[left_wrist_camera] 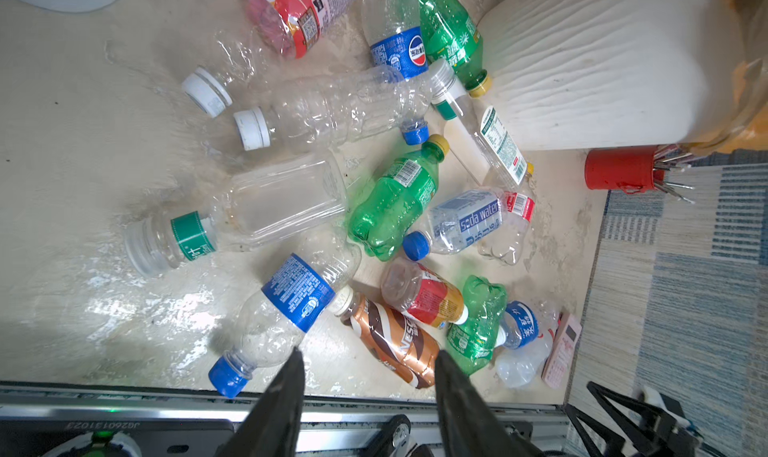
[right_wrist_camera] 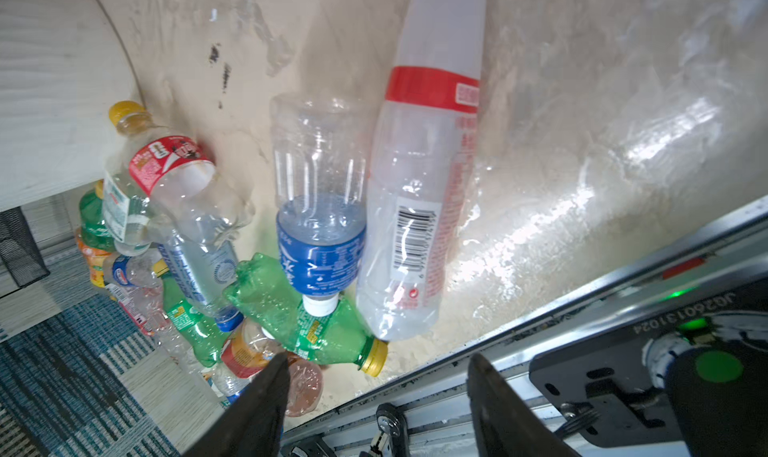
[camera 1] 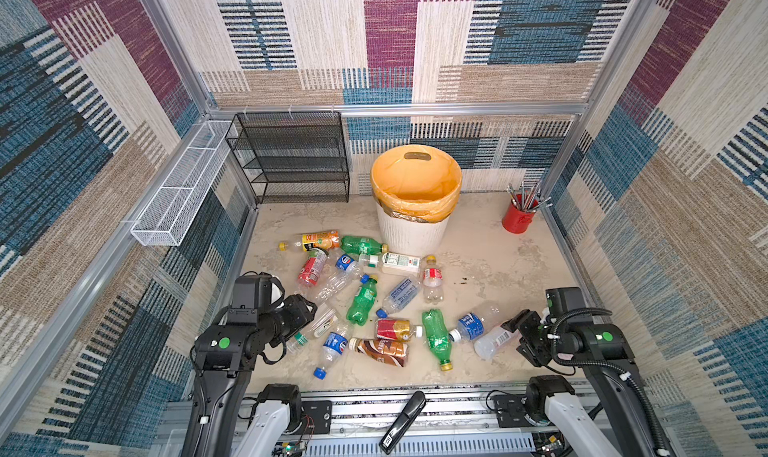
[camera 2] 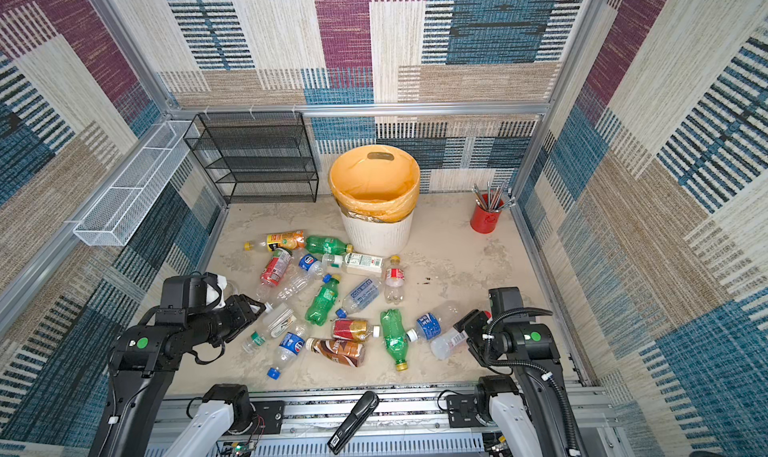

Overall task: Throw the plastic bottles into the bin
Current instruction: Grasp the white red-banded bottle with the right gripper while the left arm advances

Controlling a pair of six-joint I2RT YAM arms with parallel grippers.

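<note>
Several plastic bottles lie scattered on the beige floor in front of the bin (camera 1: 413, 230), a white ribbed basket with an orange liner that looks empty. Among them are a green bottle (camera 1: 362, 297), a brown one (camera 1: 382, 351) and a blue-labelled one (left_wrist_camera: 297, 293). My left gripper (left_wrist_camera: 368, 353) hovers open and empty at the pile's left edge, beside a clear bottle with a green band (camera 1: 322, 324). My right gripper (right_wrist_camera: 378, 357) is open and empty too. It hangs at the pile's right edge (camera 1: 515, 326), next to a cloudy bottle with a red band (right_wrist_camera: 419, 210).
A black mesh rack (camera 1: 291, 156) stands at the back left, with a white wire basket (camera 1: 183, 185) on the left wall. A red cup of silver rods (camera 1: 519, 216) sits at the back right. A black stapler-like object (camera 1: 403, 421) lies on the front rail.
</note>
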